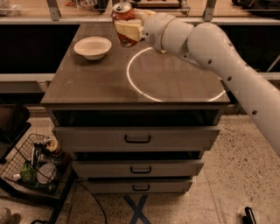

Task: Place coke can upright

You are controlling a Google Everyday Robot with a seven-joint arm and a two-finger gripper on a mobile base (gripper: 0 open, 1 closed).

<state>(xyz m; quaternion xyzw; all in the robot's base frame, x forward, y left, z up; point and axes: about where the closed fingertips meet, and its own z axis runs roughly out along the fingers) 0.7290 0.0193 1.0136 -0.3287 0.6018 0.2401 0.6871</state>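
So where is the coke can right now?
The coke can is near the top of the camera view, held in the gripper over the back of the table, just right of the white bowl.

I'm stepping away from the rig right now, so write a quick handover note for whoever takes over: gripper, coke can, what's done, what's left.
Gripper: shut on the coke can, over the back of the tabletop, just right of the white bowl.
Coke can: silver top up, roughly upright, apparently held off the surface.
Done: can grasped.
Left: set it down upright on the tabletop, release, withdraw.
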